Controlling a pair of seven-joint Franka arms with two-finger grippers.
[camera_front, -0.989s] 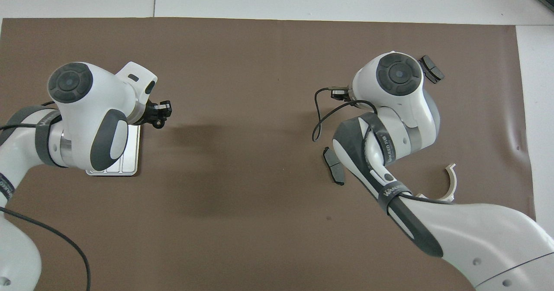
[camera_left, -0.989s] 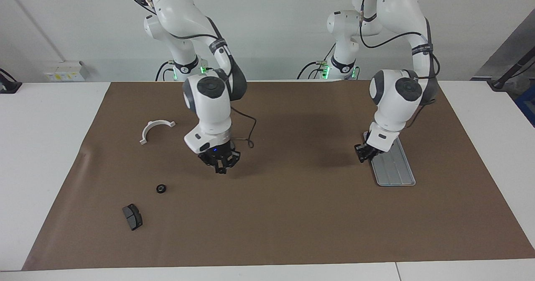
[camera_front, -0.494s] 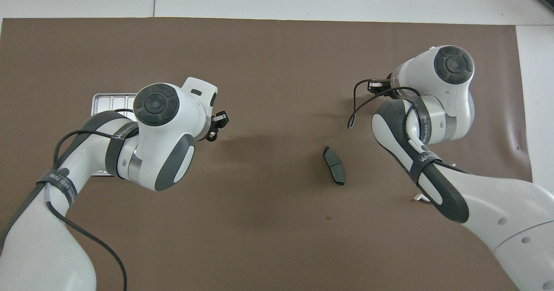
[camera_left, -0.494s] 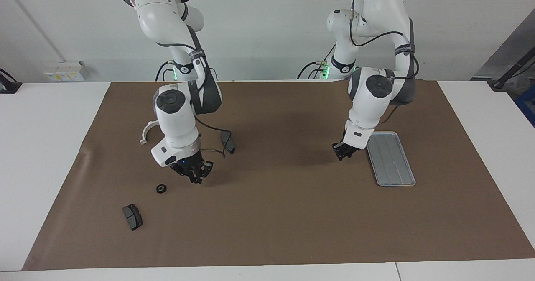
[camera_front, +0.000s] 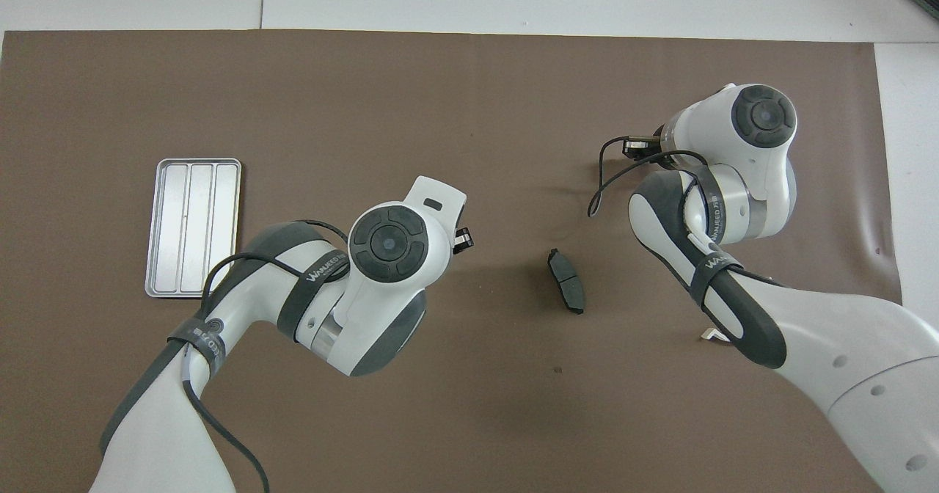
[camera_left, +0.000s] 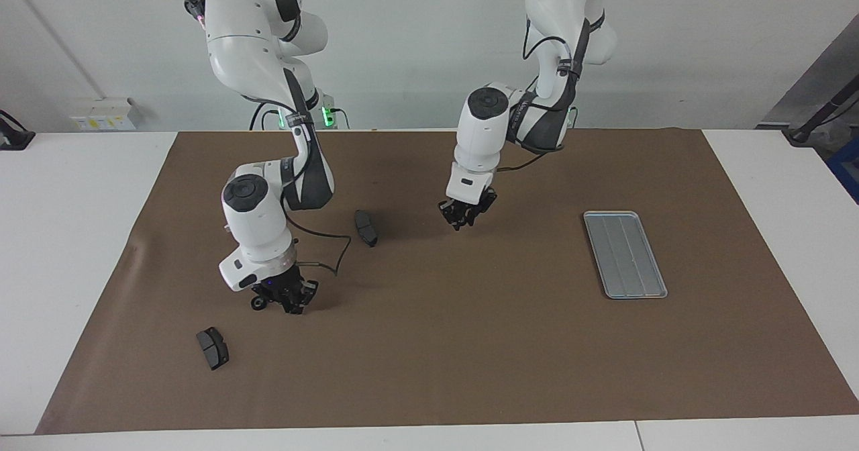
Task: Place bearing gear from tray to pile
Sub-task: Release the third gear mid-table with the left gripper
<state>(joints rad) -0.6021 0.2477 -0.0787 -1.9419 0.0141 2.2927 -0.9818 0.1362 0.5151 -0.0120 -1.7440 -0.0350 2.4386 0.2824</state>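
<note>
The silver tray [camera_left: 625, 253] lies bare at the left arm's end of the mat and also shows in the overhead view [camera_front: 193, 227]. My left gripper [camera_left: 463, 215] hangs over the middle of the mat, well away from the tray, shut on a small dark bearing gear. My right gripper [camera_left: 285, 298] is low over the mat, right beside another small black gear [camera_left: 257, 301]. Of the pile, one dark brake pad [camera_left: 366, 227] lies near the middle. The other brake pad [camera_left: 213, 347] lies farther from the robots. The white bracket is hidden by the right arm but for one tip [camera_front: 715, 335].
A brown mat [camera_left: 470, 357] covers the white table. A loose black cable [camera_left: 329, 253] hangs from the right wrist next to the middle brake pad [camera_front: 565, 290]. Bare mat lies between the tray and the left gripper [camera_front: 462, 240].
The left gripper has left the tray and travelled over the mat toward the right arm's end. The right gripper has moved toward the gear on the mat and come down beside it.
</note>
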